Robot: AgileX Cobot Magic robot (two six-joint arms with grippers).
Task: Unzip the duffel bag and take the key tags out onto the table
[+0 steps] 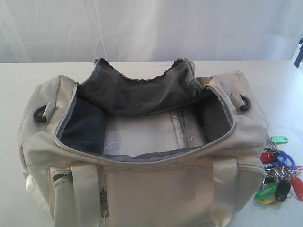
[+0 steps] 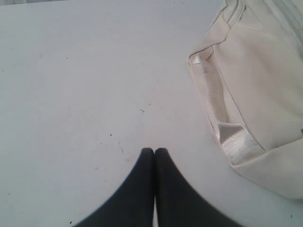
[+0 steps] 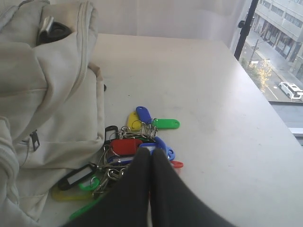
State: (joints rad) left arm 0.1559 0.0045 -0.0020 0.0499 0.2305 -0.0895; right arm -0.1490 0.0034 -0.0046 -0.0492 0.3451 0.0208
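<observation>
Exterior view: the duffel bag (image 1: 142, 189) is found unzipped on the white table (image 1: 19, 80), with the key tags (image 1: 279, 170) just right of it. Left wrist view: the left gripper (image 2: 154, 150) is clenched, empty, over bare table. Right wrist view: the right gripper (image 3: 150, 150) is clenched, empty, above the key tags; a window (image 3: 279, 56) is noted beyond.

Upstairs lab room: white curtain (image 1: 151, 28), plain white table (image 1: 19, 75), window (image 3: 279, 52) overlooking street (image 3: 272, 90)

The cream duffel bag (image 1: 142, 189) is sitting unzipped on the white worktop (image 1: 19, 75), gaping open and dark grey inside. The multicoloured key tags (image 1: 279, 172) are lying bunched just beside its end.
</observation>
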